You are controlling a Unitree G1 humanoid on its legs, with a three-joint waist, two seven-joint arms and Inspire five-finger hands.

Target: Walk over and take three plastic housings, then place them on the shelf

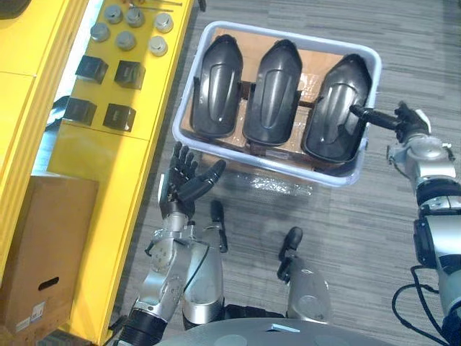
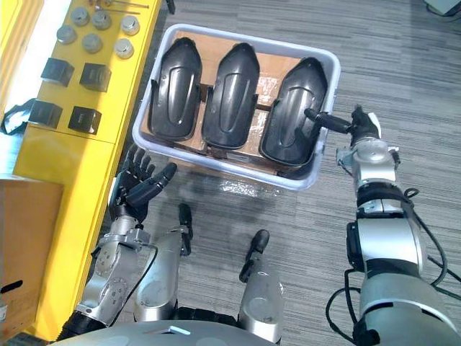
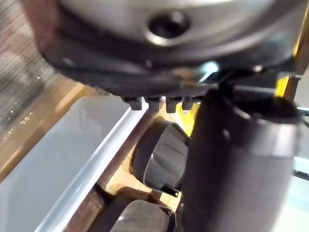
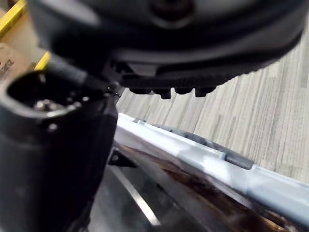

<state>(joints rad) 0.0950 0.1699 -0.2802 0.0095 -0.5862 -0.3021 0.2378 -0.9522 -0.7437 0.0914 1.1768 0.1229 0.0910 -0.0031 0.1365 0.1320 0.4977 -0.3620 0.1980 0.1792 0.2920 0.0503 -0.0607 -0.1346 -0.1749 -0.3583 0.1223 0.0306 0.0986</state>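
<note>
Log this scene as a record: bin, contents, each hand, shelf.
bin: pale plastic bin on the carpet, lined with cardboard
contents: three black plastic housings side by side: left housing, middle housing, right housing
left hand: open, fingers spread, outside the bin's near left corner
right hand: open, at the bin's right rim, a finger over the right housing
shelf: yellow shelf on the robot's left, bearing metal discs and black blocks
</note>
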